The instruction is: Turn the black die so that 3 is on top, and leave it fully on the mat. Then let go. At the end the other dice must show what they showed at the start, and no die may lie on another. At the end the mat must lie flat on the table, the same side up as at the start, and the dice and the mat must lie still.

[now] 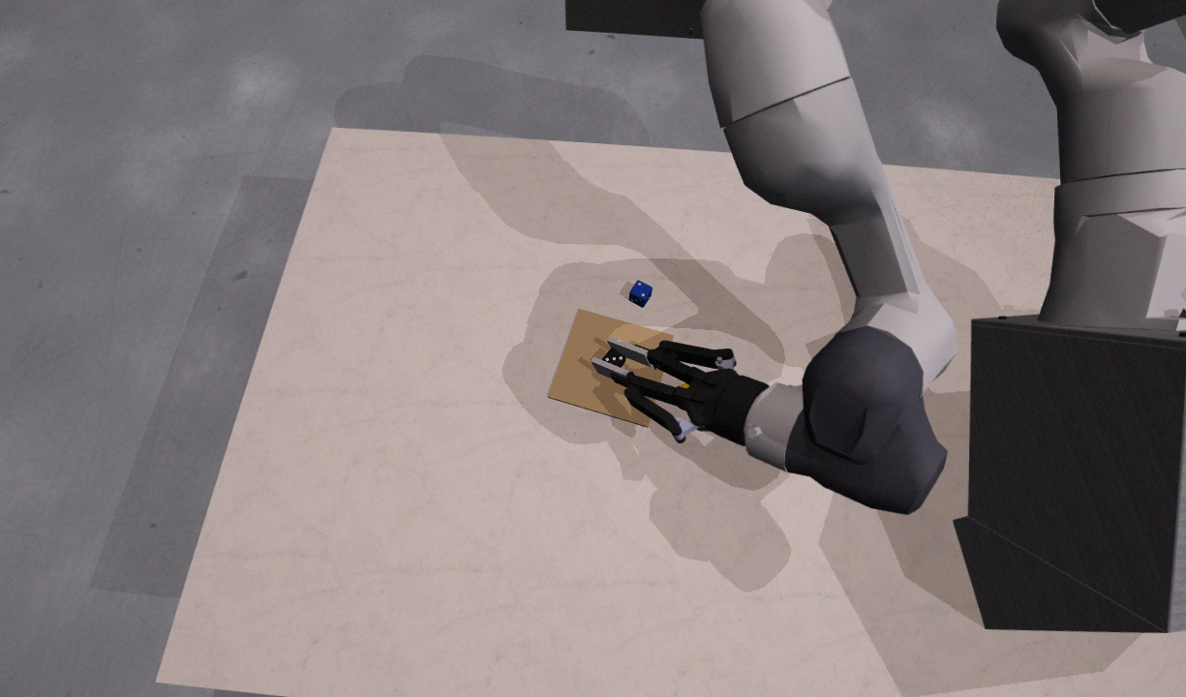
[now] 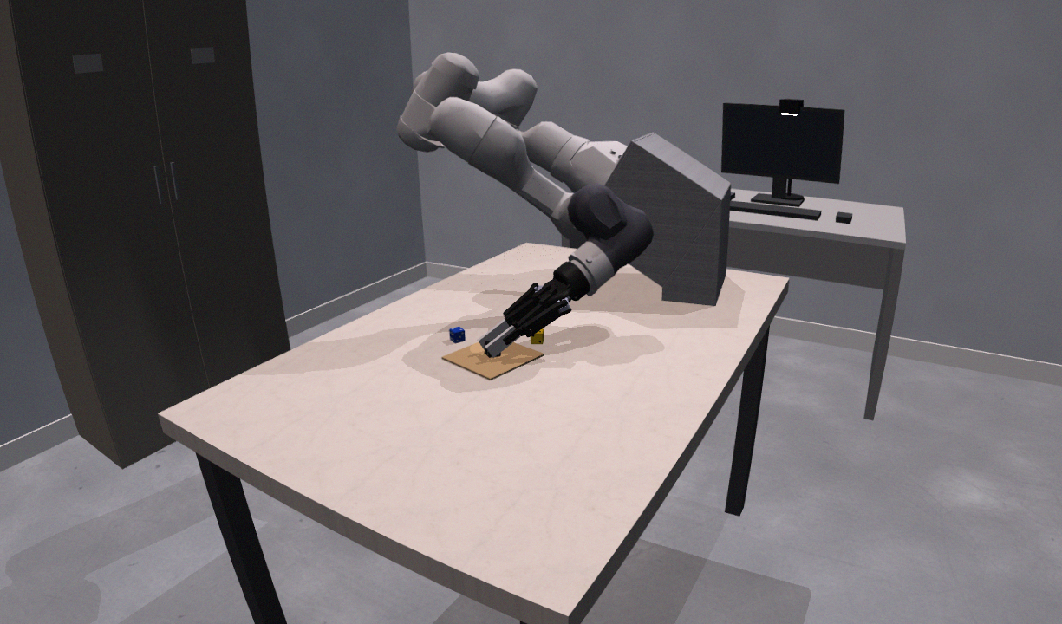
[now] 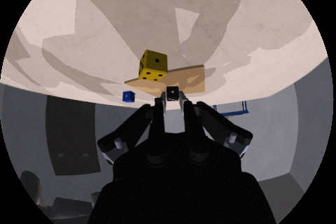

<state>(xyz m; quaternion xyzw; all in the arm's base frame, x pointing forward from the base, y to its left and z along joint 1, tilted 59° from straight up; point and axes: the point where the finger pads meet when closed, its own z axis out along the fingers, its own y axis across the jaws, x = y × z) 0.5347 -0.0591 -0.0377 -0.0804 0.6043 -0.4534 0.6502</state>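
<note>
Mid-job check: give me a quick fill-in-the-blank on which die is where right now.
1. The die between the fingers of the gripper, over the mat, is coloured ___.
2. In the top view, the lone die resting off the mat is ___.
3. In the wrist view, the largest-looking die is ___.
Missing words: black; blue; yellow.
</note>
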